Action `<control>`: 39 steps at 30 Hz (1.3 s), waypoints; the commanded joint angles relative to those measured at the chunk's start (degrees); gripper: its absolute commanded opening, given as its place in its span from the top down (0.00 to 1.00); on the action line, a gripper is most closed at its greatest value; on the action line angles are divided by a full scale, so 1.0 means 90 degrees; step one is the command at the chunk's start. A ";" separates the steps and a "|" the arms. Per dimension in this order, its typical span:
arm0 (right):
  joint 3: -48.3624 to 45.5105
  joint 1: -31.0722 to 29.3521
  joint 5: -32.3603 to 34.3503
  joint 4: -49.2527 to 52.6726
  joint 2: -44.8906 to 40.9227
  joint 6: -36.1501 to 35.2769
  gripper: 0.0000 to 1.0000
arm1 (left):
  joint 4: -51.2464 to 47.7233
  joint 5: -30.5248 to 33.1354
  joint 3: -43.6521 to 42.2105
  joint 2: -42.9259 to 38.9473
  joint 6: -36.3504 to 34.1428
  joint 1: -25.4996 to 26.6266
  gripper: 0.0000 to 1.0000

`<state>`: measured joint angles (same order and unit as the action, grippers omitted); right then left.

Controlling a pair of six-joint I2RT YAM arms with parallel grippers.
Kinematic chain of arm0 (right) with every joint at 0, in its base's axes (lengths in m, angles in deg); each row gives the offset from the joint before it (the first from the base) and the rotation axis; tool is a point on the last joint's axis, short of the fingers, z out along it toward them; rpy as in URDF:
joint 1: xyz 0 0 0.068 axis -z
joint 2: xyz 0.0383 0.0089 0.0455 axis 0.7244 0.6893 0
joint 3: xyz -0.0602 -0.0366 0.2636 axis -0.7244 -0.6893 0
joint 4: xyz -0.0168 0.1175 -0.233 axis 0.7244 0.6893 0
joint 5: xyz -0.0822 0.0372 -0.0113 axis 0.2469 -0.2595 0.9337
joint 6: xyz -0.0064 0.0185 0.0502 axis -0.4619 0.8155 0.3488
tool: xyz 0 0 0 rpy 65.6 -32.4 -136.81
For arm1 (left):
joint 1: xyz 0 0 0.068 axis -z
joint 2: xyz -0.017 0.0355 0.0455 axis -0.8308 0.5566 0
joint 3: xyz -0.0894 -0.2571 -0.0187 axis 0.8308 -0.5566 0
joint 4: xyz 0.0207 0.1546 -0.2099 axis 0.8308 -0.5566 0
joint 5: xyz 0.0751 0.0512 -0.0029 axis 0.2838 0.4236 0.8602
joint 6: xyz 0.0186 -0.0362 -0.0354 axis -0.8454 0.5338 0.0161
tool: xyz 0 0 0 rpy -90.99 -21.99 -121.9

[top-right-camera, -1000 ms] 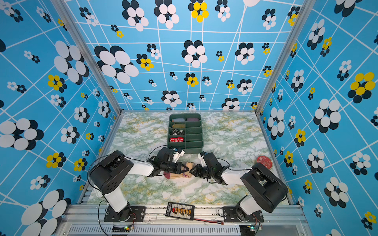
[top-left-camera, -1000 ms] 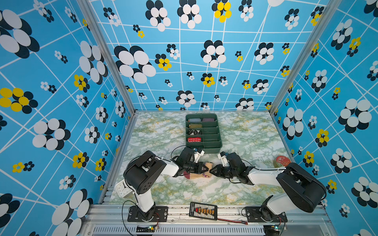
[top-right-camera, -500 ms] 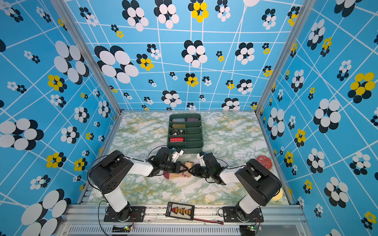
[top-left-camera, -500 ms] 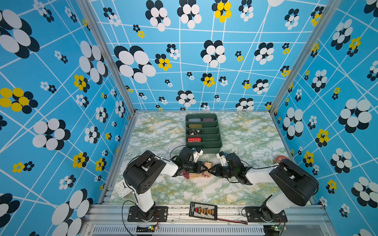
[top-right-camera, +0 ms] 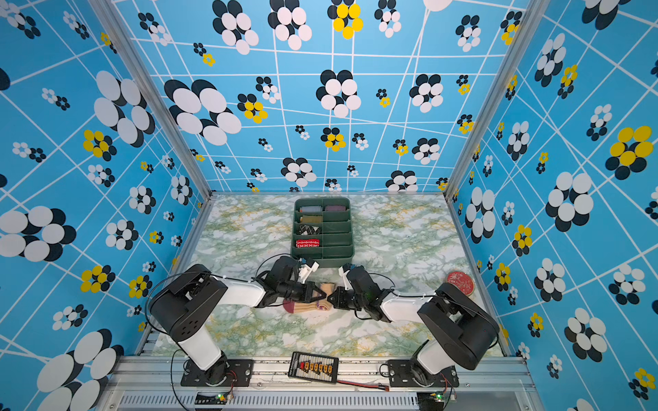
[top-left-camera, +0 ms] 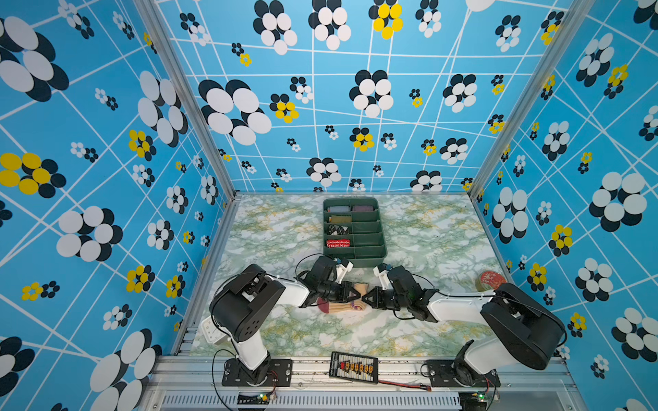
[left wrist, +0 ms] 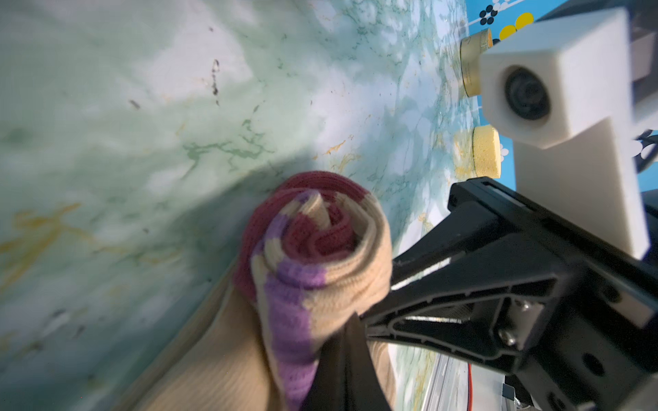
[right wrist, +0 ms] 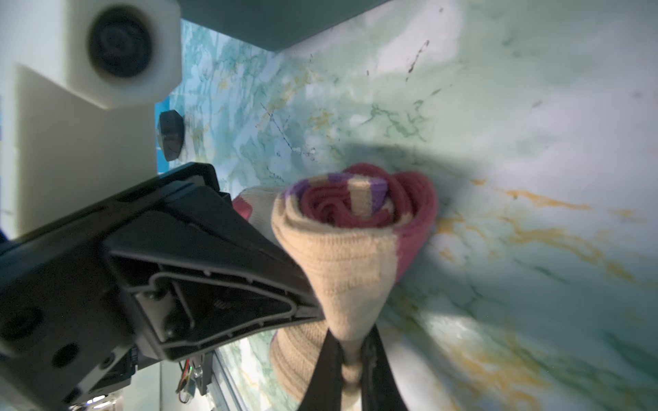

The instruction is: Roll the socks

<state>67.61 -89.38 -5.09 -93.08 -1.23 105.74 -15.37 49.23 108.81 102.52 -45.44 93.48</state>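
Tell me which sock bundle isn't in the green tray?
The cream ribbed socks with dark red and purple bands, on the marbled table; the others sit inside the tray.

R gripper (right wrist: pixel 350 350) pinches part-rolled socks (right wrist: pixel 341 256) on marble table (right wrist: pixel 534 142), L gripper (right wrist: pixel 311 306) beside.

Socks (top-left-camera: pixel 341 307) partly under left fingers (top-left-camera: pixel 350 292) and right fingers (top-left-camera: pixel 372 298); far tray rolls (top-left-camera: pixel 361 209) too small for detail.

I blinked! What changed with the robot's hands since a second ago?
The right hand edged closer and shut on the partly rolled cream ribbed socks with dark red and purple bands. The left hand stayed shut beside them; the green divided tray stayed put.
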 commanded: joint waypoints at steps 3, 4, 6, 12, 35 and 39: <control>0.0535 -0.0121 0.0701 0.1551 -0.0481 -0.0685 0.96 | -0.1806 0.0726 -0.0066 0.0003 -0.0334 0.0044 1.00; 0.0615 -0.0153 0.0726 0.1689 -0.0504 -0.0735 0.96 | -0.1838 0.0734 -0.0050 -0.0002 -0.0337 0.0055 1.00; 0.0765 -0.0216 0.0774 0.1975 -0.0508 -0.0823 0.96 | -0.1850 0.0744 -0.0025 0.0016 -0.0328 0.0098 1.00; 0.1193 -0.0479 0.0876 0.2441 -0.0244 -0.0967 0.96 | -0.1695 0.0750 0.0064 0.0182 -0.0203 0.0256 1.00; 0.1310 -0.0501 0.0955 0.2468 -0.0138 -0.0827 0.62 | -0.1984 0.0926 0.0248 0.0437 -0.0297 0.0406 1.00; 0.0901 -0.0139 0.0858 0.2278 -0.0692 -0.0753 0.60 | -0.2005 0.0947 0.0219 0.0438 -0.0285 0.0406 1.00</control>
<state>77.64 -92.42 3.63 -70.34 -3.83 98.42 -24.03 52.19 112.90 102.70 -46.89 96.34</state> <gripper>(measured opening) 0.397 0.039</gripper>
